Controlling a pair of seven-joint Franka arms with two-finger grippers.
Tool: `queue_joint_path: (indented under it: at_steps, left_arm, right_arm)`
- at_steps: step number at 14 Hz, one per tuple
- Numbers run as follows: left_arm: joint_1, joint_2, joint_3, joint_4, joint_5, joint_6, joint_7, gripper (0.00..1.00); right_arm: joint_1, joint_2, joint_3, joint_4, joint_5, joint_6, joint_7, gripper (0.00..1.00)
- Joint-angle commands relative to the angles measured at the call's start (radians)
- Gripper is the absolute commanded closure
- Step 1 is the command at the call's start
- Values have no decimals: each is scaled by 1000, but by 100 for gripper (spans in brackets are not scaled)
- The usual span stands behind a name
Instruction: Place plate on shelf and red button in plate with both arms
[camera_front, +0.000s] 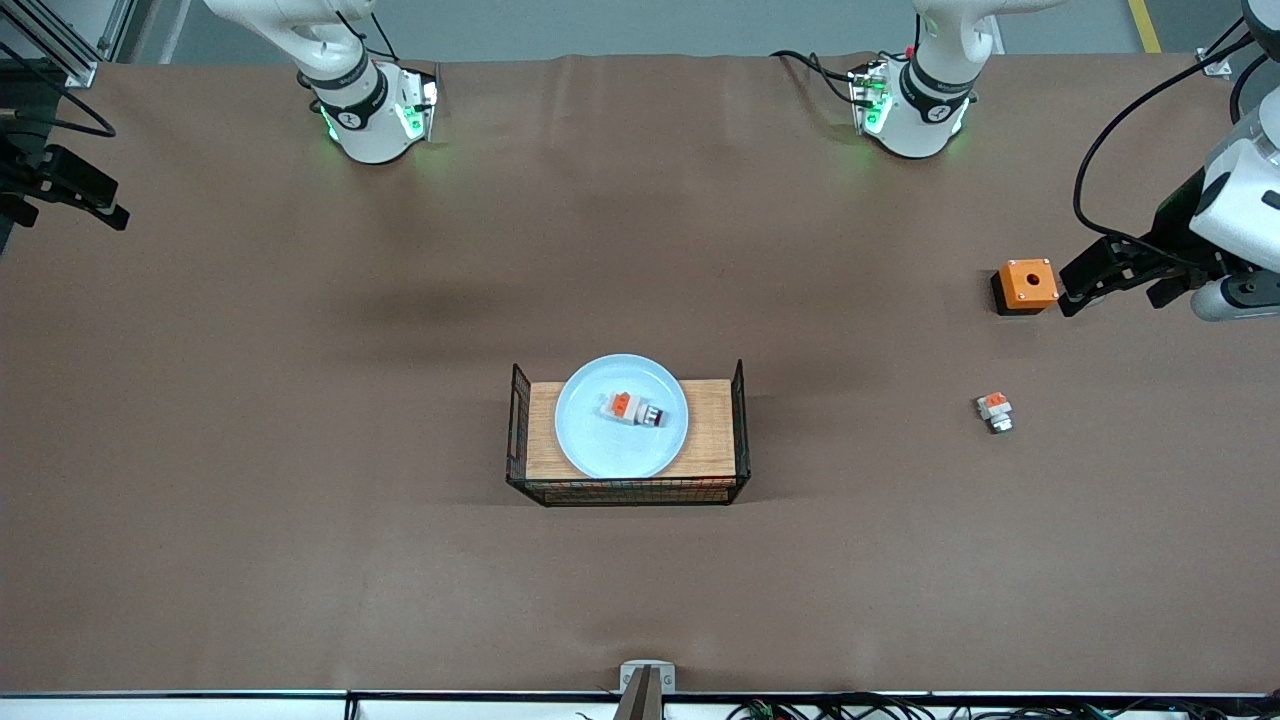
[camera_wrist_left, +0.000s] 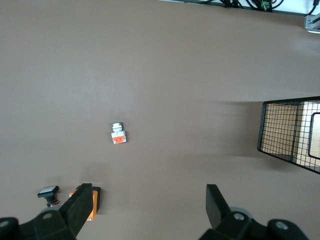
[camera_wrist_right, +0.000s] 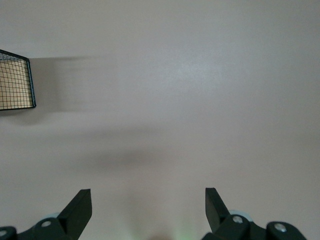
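The pale blue plate (camera_front: 600, 440) lies on a wooden board inside a low black wire basket (camera_front: 628, 492) at mid-table. The red button (camera_front: 632, 409) lies on its side on the plate, white with an orange block and a dark tip. My left gripper (camera_front: 1115, 288) is open and empty near the left arm's end of the table, beside the orange cube box (camera_front: 1027, 285); in the left wrist view (camera_wrist_left: 148, 210) its jaws stand wide apart. My right gripper (camera_wrist_right: 148, 210) is open and empty over bare table; it is at the left edge of the front view.
A similar white-orange part (camera_front: 994, 411) with no red tip lies nearer the front camera than the orange box; it also shows in the left wrist view (camera_wrist_left: 118, 135). The basket's end (camera_wrist_left: 285, 131) and its corner (camera_wrist_right: 17, 82) show in the wrist views.
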Motion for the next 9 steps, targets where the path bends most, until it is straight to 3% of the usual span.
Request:
queue_joint_path:
  at_steps: [1,9]
  left_arm:
    - [12,6,3,27,14,-21,58,1]
    - [15,6,9,27,8,-21,112,1]
  right_arm:
    - [-14,-30,6,-33,-2,14,-17,0]
    - [-13,-30,8,-33,-2,16,-18,0]
